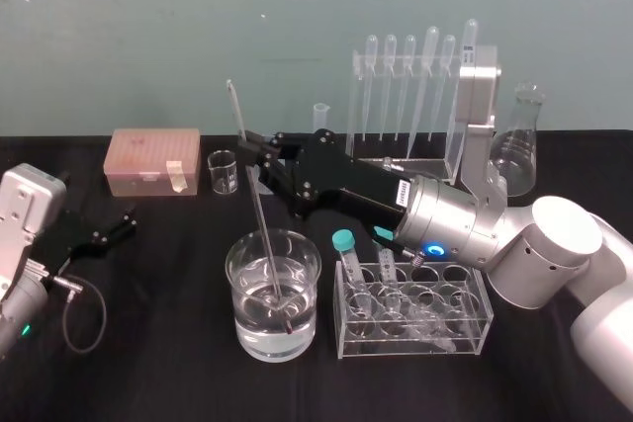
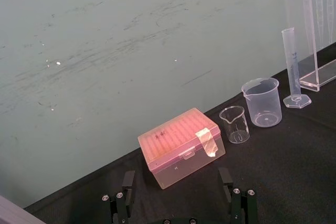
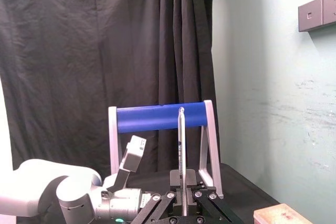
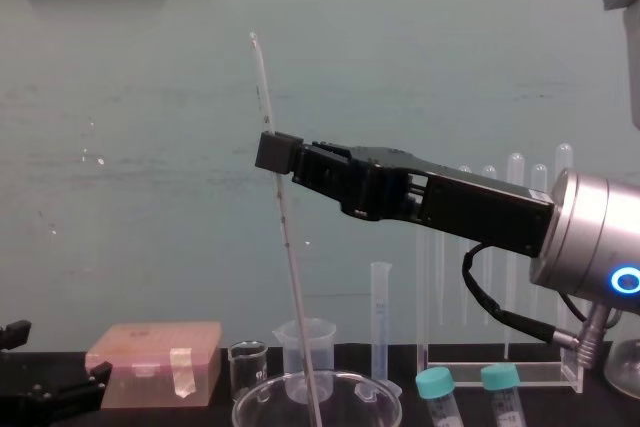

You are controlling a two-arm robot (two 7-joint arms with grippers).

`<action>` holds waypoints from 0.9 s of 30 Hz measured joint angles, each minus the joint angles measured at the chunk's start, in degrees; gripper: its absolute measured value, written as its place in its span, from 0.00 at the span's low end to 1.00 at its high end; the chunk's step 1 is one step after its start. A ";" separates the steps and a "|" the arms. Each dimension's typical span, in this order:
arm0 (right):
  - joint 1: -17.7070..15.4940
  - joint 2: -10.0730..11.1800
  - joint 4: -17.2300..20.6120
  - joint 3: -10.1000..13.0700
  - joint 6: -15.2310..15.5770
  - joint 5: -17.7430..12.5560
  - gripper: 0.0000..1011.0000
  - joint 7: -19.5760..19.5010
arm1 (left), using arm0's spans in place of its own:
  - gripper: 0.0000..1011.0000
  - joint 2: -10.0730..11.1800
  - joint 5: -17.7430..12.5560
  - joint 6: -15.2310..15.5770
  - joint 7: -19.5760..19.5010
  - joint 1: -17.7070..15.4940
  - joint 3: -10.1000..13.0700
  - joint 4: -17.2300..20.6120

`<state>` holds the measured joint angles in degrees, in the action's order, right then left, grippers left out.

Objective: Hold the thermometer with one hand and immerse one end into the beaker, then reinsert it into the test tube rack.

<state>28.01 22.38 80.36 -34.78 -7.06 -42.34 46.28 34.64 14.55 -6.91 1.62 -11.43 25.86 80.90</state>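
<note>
Nearest the robot, at 6 o'clock on the black-draped table, a wide glass beaker part-filled with clear liquid holds the lower end of the thermometer; whether its tip touches the bottom cannot be told. The thin glass rod rises out of the liquid leaning toward 11 o'clock in the head view, and its top stands higher than the glassware around it. At the beaker's 3 o'clock, just beside it, a low clear tube rack carries two teal-capped tubes. Above both, the right gripper reaches in from 4 o'clock on a silver wrist with a blue ring light. Its black fingers are clamped on the upper part of the thermometer, well above the beaker's rim. At 9 o'clock the left gripper is parked low, well apart from the glassware, with its fingers spread and holding nothing.

Farther back, near 11 o'clock, a pink lidded box sits beside a small glass beaker. In the left wrist view a frosted plastic beaker stands just past that, followed by a narrow graduated cylinder. Toward 1 o'clock at the back, the tall clear test tube rack has a row of bulb-topped pipettes hanging through its top bar. A conical flask stands at the rack's 3 o'clock, before a pale green wall.
</note>
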 joint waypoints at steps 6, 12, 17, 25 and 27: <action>0.02 0.01 0.00 -0.03 0.00 -0.02 0.05 0.07 | 1.00 0.00 0.00 0.00 0.00 0.00 0.00 0.00; -0.05 0.09 0.12 -0.04 0.01 -0.05 0.05 0.05 | 1.00 0.00 0.00 0.00 0.00 0.00 0.00 0.00; -0.09 0.11 0.17 -0.05 0.03 -0.09 0.05 0.03 | 1.00 0.00 0.00 0.00 0.00 0.00 0.00 0.00; -0.13 0.05 0.17 -0.05 0.01 -0.12 0.05 0.01 | 1.00 0.00 0.00 0.00 0.00 0.00 0.00 0.00; -0.15 0.05 0.23 -0.05 0.00 -0.11 0.05 0.01 | 1.00 0.00 0.00 0.00 0.00 0.00 0.00 0.00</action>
<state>27.86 22.43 80.59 -34.84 -7.05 -42.45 46.28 34.64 14.55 -6.90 1.62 -11.43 25.86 80.90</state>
